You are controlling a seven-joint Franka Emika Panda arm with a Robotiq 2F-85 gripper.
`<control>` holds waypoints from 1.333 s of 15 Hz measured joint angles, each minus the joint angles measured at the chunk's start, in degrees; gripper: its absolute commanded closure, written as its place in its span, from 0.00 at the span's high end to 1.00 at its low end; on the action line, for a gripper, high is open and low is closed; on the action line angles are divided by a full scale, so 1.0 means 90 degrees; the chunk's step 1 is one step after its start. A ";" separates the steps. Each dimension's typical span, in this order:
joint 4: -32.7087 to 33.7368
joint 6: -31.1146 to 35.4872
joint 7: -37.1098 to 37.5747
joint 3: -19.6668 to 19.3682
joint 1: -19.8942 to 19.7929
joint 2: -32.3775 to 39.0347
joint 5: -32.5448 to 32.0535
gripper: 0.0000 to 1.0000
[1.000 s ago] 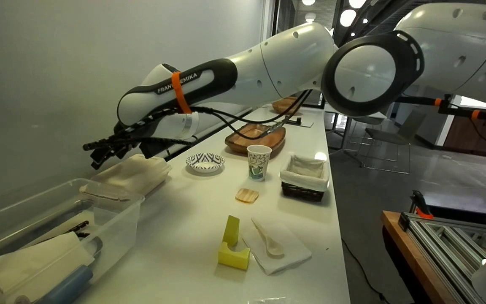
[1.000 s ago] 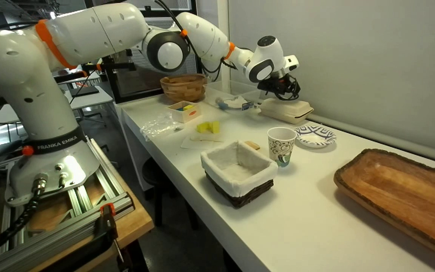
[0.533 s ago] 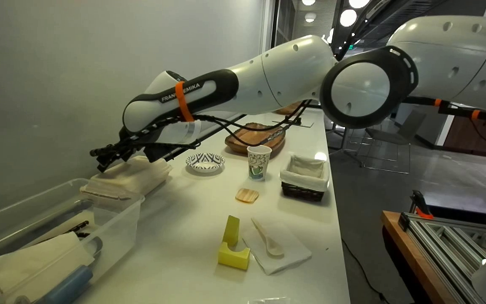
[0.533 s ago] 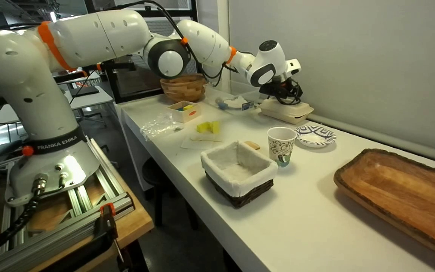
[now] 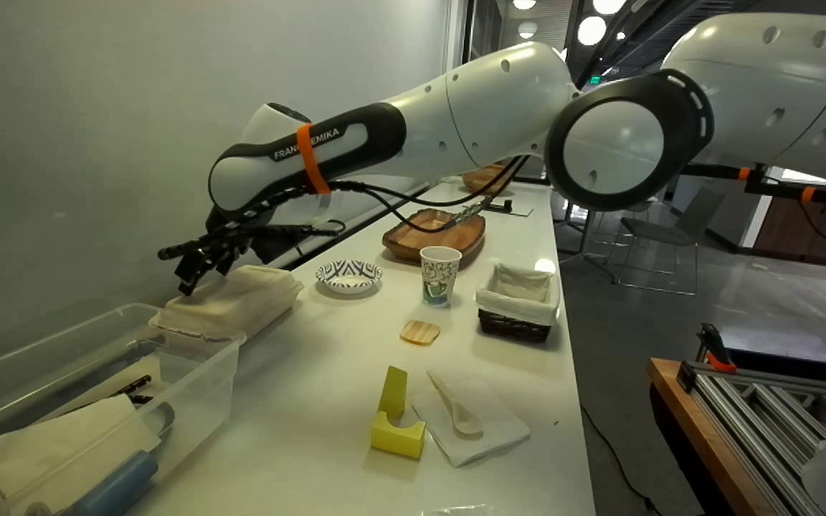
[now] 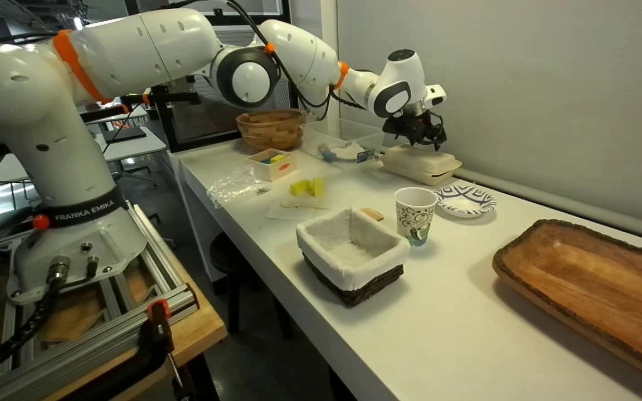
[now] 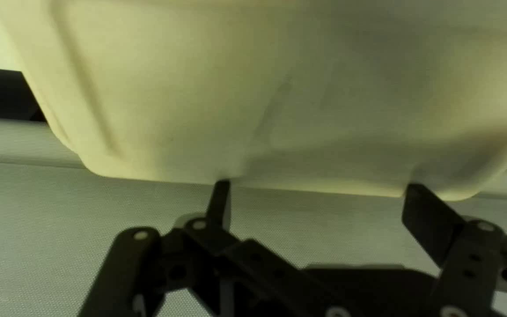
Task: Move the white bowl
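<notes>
The claw [image 7: 318,184], wide-parted and empty, hung above the white bowl [image 6: 420,165] near the far edge of the tabletop [image 6: 443,328]; I judged a rim pinch soundest.

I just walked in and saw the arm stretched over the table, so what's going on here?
A white robot arm is working at an off-white, squarish clamshell container with rounded corners, apparently the white bowl it should move. Its black fingers stand apart at the container's edge nearest the grey wall; whether they touch it I can't tell. The container rests on the white table beside a transparent plastic bin and has shifted slightly away from the wall in the last half second.
</notes>
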 measured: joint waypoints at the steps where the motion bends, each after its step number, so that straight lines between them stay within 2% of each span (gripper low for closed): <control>1: 0.0000 -0.0218 0.0140 -0.0180 0.0055 -0.0059 -0.0095 1.00; 6: -0.0032 -0.1666 0.0812 -0.0841 0.0288 -0.0386 -0.0425 1.00; 13: -0.0189 -0.3648 0.1213 -0.1026 0.0438 -0.0789 -0.0471 1.00; 17: -0.0388 -0.4284 0.1426 -0.1104 0.0437 -0.0983 -0.0471 1.00; 20: -0.0526 -0.4379 0.1486 -0.1132 0.0406 -0.1093 -0.0449 1.00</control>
